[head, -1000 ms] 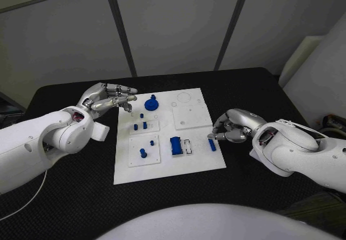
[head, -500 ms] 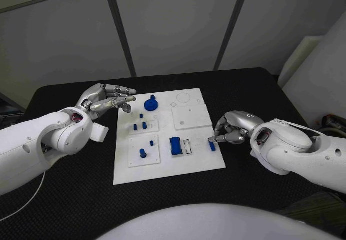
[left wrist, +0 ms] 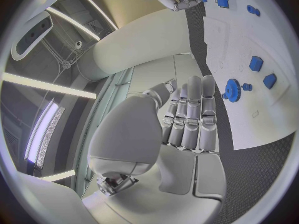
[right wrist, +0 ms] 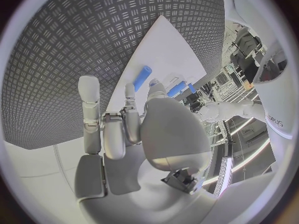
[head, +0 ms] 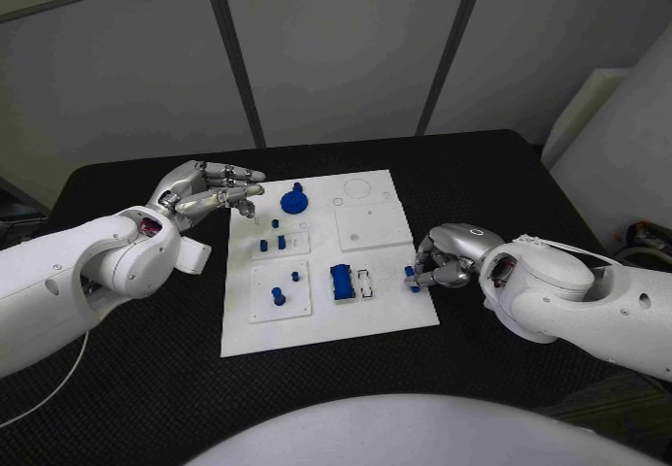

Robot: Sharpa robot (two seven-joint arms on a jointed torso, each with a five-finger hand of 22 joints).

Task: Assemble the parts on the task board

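Note:
The white task board lies mid-table, also seen as task board and task board. On it stand a blue gear, several small blue blocks and a long blue block. A small blue peg lies near the board's right edge. My right hand hovers curled over it. In the right wrist view the peg lies flat just past the spread fingertips; contact is unclear. My left hand hangs by the board's far left corner, holding nothing, with the gear beyond its fingers.
Two white sub-plates with blue pegs fill the board's left half. A pale square plate and a round recess lie at its far right. A narrow slot sits beside the long block. Black table surrounds the board.
My right hand has drawn nearer and lower over the small peg at the board's right edge, now partly covering it. The left hand has stayed put.

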